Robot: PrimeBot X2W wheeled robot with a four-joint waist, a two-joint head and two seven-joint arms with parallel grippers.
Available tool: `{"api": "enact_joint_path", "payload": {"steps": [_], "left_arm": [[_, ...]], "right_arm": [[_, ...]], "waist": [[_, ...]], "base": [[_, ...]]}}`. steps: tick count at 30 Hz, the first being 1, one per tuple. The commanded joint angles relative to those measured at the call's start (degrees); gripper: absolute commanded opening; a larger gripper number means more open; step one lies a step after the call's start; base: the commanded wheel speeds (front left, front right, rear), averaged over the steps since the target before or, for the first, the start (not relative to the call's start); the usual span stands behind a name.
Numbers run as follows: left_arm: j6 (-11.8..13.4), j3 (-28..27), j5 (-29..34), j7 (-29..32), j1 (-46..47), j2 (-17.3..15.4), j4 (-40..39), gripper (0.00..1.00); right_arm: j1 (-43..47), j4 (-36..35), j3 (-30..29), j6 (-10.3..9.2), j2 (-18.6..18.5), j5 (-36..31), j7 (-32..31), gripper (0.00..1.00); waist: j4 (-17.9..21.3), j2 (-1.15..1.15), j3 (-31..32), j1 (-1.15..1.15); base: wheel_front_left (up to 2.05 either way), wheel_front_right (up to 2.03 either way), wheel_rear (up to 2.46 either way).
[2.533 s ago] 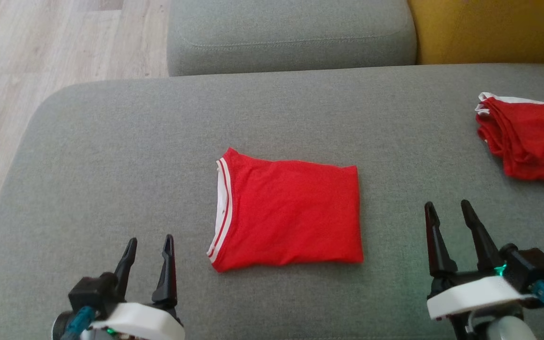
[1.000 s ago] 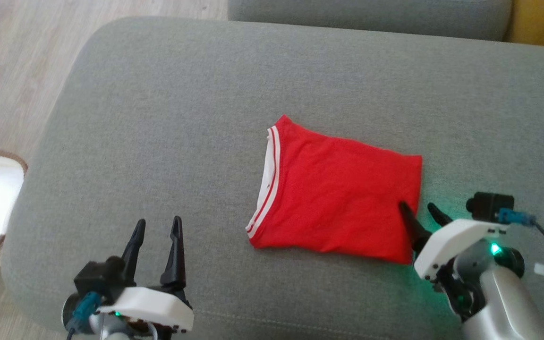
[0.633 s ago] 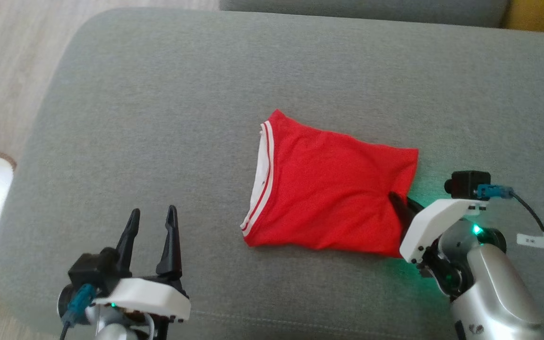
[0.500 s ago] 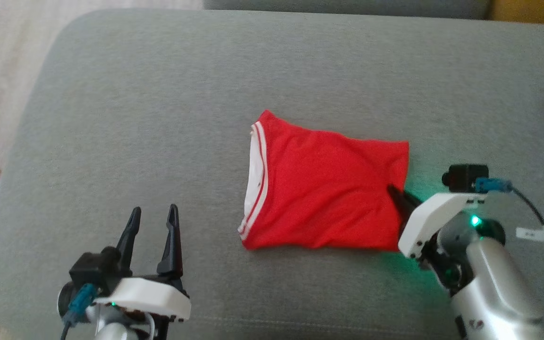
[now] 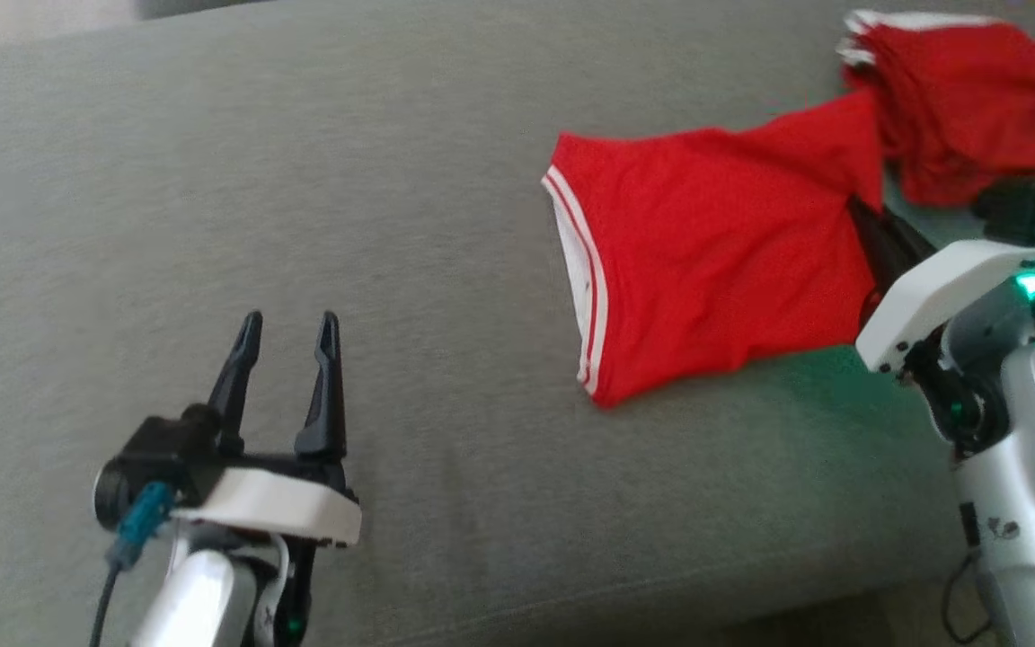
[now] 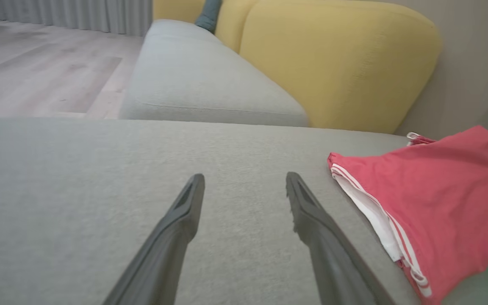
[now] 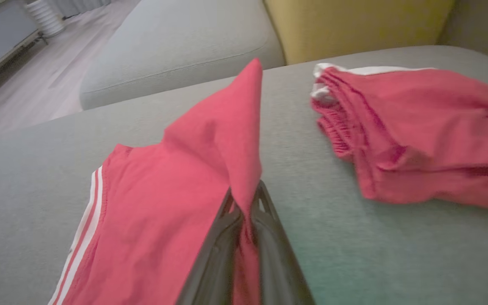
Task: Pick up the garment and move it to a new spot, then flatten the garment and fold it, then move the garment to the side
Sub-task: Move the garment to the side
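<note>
Right, my right gripper pinches the middle of the right edge of the folded garment, tenting it off the cushion so the rest can slide sideways; a red pile lies just beyond its fingertips. My left gripper hangs wide, empty, well apart.

1. The garment, right of centre in the head view, is red, with a white band and thin white stripes along its left edge.
2. The folded pile, upper right, is red with white trim.
3. The sofa cushion is plain grey.
4. The backrest, top of the left wrist view, is mustard yellow.
5. The floor, upper left there, is pale wood grain.
6. The left gripper and right gripper have black fingers and white housings; a green light glows on the right one.
</note>
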State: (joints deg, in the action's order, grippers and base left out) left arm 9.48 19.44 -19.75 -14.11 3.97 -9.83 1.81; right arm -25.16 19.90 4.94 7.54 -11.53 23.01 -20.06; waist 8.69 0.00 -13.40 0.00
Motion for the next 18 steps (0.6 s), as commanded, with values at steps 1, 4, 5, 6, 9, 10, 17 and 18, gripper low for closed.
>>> {"api": "enact_joint_path", "payload": {"steps": [1, 4, 5, 6, 9, 10, 17, 18], "left_arm": [[-0.28, -1.82, 0.71, 0.35, 3.04, -1.24, -2.34, 1.0], [-0.45, -1.6, 0.94, 0.89, 4.04, -1.62, -2.41, 1.0], [-0.48, -1.52, 1.0, 1.04, 4.26, -1.73, -2.38, 1.0], [-0.48, -1.52, 1.0, 1.04, 4.26, -1.73, -2.38, 1.0], [-0.52, -1.2, 1.1, 1.29, 4.61, -1.82, -2.21, 1.0], [-0.53, -1.05, 1.1, 1.34, 4.62, -1.8, -2.15, 1.0], [-0.22, -0.92, 0.66, 1.11, 4.21, -1.49, -1.59, 1.0], [-0.22, -0.93, 0.54, 1.0, 4.18, -1.37, -1.49, 1.0]], "right_arm": [[-2.57, -2.47, 0.18, -0.05, -0.3, -0.53, 1.11, 0.0], [-3.39, -2.18, -0.01, -0.05, 0.45, -0.67, 2.06, 0.0], [-3.68, -1.94, 0.06, -0.05, 0.68, -0.8, 2.34, 0.0], [-3.68, -1.94, 0.06, -0.05, 0.68, -0.8, 2.34, 0.0], [-4.67, -0.94, 0.12, -0.05, 1.27, -1.13, 3.15, 0.0], [-5.09, -0.59, 0.14, -0.05, 1.47, -1.23, 3.47, 0.0], [-10.39, 2.73, -1.51, -0.05, 1.32, -2.48, 3.87, 0.0], [-11.51, 3.46, -2.08, -0.05, 1.09, -2.99, 3.8, 0.0]], "waist": [[6.3, 0.0, -3.38, 0.0], [8.49, 0.0, -4.08, 0.0], [8.96, 0.0, -4.18, 0.0], [8.96, 0.0, -4.18, 0.0], [9.33, 0.0, -4.03, 0.0], [9.21, 0.0, -3.84, 0.0], [6.23, 0.0, -2.3, 0.0], [5.64, 0.0, -2.12, 0.0]], "base": [[0.0, 0.0, 0.0], [0.0, 0.0, 0.0], [0.0, 0.0, 0.0], [0.0, 0.0, 0.0], [0.0, 0.0, 0.0], [0.0, 0.0, 0.0], [0.0, 0.0, 0.0], [0.0, 0.0, 0.0]]}}
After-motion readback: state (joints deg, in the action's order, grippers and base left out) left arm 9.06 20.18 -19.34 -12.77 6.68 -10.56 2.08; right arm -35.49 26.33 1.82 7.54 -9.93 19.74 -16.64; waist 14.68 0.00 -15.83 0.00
